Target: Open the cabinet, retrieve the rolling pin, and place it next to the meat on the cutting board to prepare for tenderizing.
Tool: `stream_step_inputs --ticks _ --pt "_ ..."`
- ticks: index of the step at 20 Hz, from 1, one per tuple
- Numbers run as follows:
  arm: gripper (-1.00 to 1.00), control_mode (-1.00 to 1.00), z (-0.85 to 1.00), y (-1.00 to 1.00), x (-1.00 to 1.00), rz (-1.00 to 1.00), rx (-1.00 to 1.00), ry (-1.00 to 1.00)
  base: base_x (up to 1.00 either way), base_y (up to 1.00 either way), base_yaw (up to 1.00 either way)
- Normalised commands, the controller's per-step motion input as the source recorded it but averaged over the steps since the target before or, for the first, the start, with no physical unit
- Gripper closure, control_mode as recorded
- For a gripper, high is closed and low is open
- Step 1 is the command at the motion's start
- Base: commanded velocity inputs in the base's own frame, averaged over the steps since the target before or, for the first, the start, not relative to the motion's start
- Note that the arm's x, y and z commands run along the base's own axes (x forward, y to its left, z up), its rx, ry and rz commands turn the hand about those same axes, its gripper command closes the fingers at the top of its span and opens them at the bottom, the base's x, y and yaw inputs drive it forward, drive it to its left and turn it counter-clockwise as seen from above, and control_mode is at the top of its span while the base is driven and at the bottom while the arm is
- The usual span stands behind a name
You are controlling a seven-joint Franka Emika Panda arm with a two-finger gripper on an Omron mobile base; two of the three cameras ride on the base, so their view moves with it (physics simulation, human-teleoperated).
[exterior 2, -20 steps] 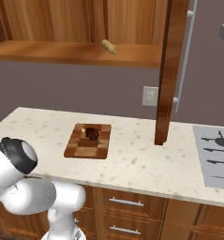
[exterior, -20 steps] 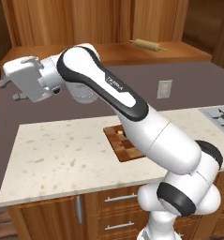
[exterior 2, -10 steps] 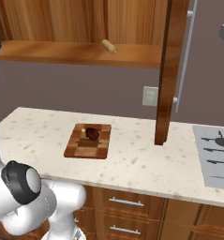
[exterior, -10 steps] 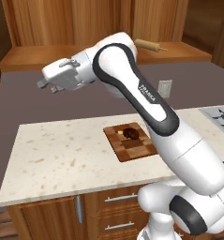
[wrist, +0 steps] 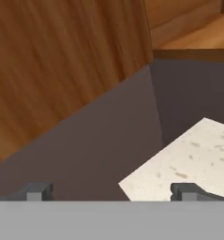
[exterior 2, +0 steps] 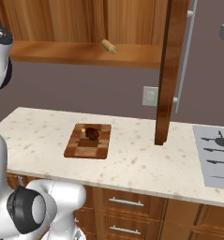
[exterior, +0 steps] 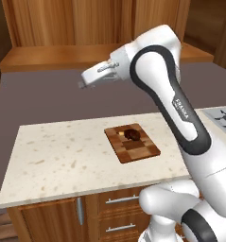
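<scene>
Cabinet [exterior 2: 85, 23] stands open, its door [exterior 2: 169, 70] swung out edge-on toward me in the right base view, silver bar handle [exterior 2: 186, 56] behind it; rolling pin [exterior 2: 108, 46] lies on the bottom shelf [exterior 2: 62, 52], angled, nothing touching it; in the left base view my own arm blocks that stretch of shelf, so I work off the right base view for the pin

Gripper [exterior: 86, 81] hangs in the air above the counter [exterior: 62, 151], just below shelf level, out to the left of the pin, jaws spread wide and holding nothing; hand view confirms it, both finger tips [wrist: 36, 191] far apart with wall and counter corner between them

Cutting board [exterior: 132, 142] sits mid-counter; meat [exterior: 132, 134] on its far half, a tiny pale yellow piece [exterior: 121, 133] just beside it; near half of the board is bare, which I judge is where the pin should land

Step in hand, as I read it: the reach into the cabinet for the pin; to do it well I want to:
- lift the hand clear above the shelf lip before going in; entering low risks striking the shelf edge
- swing right toward the pin while keeping away from the open door
- roll the wrist so the jaws straddle the barrel across its axis, not along it; it lies skewed, so match that angle
- close on the thick middle, not a tapered handle; a round pin likely rolls if nudged off-centre
- keep the jaws wide until both fingers flank the barrel
</scene>
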Motion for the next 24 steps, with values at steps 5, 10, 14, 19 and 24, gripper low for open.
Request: stream_step_inputs --ticks 5,10,14,19,24 --pt "-1.0 -1.0 0.27 -0.78 0.0 -0.09 -0.13 -0.21 0.0 0.0 0.0" --pt "-1.0 -1.0 0.32 -0.79 0.06 -0.08 -0.1 -0.12 0.0 0.0 0.0" --pt "-1.0 -1.0 0.33 -0.78 0.14 -0.07 -0.07 -0.1 0.0 0.0 0.0" --pt "-1.0 -1.0 0.23 -0.65 0.12 -0.05 -0.05 -0.13 0.0 0.0 0.0" --pt "-1.0 -1.0 0.14 -0.66 0.11 -0.05 -0.01 -0.17 0.0 0.0 0.0"
